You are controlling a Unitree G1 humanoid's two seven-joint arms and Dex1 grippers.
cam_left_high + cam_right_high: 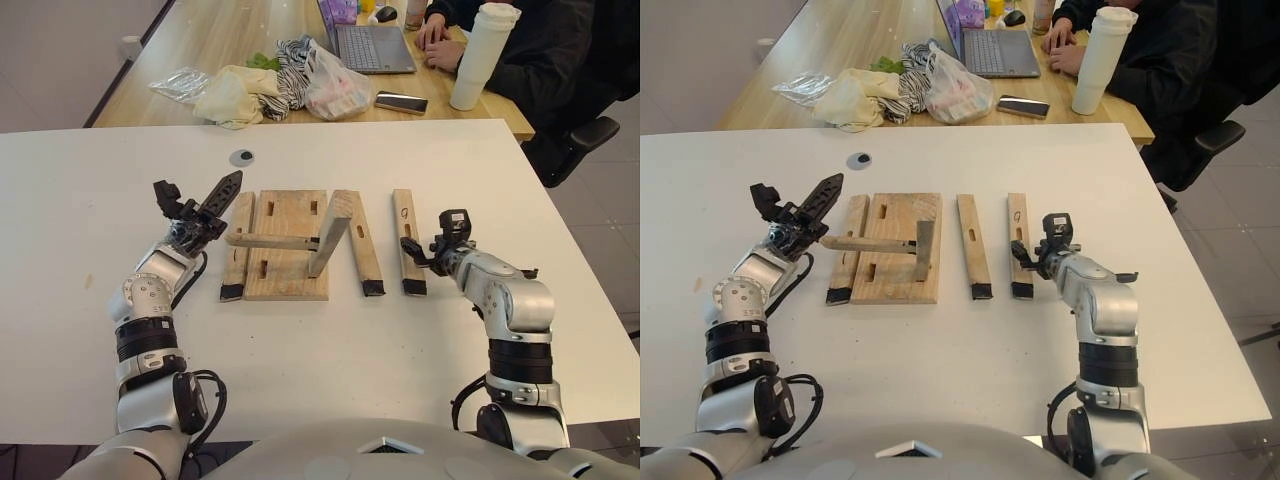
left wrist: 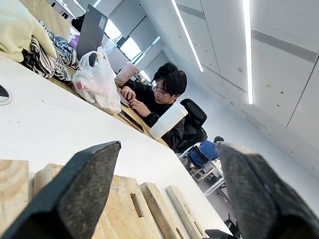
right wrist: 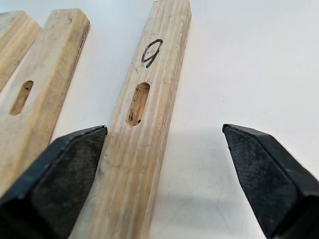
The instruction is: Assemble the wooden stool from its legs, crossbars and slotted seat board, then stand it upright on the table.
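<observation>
Lying flat on the white table (image 1: 80,300), the slotted seat board (image 1: 285,275) carries a crossbar (image 1: 265,241) across it. Your right gripper (image 3: 164,130) gapes empty over the rightmost leg (image 3: 149,74). Your left gripper (image 1: 195,195), also spread and empty, hovers beside the leftmost leg (image 1: 237,255). A small disc (image 1: 241,157) lies beyond it.

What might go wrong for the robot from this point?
The right gripper is open around the rightmost pale wooden leg, which sits close to one finger; closing could nudge it aside. The open left gripper is near the thin wooden crossbar joined to an upright leg; a bump might topple them.
</observation>
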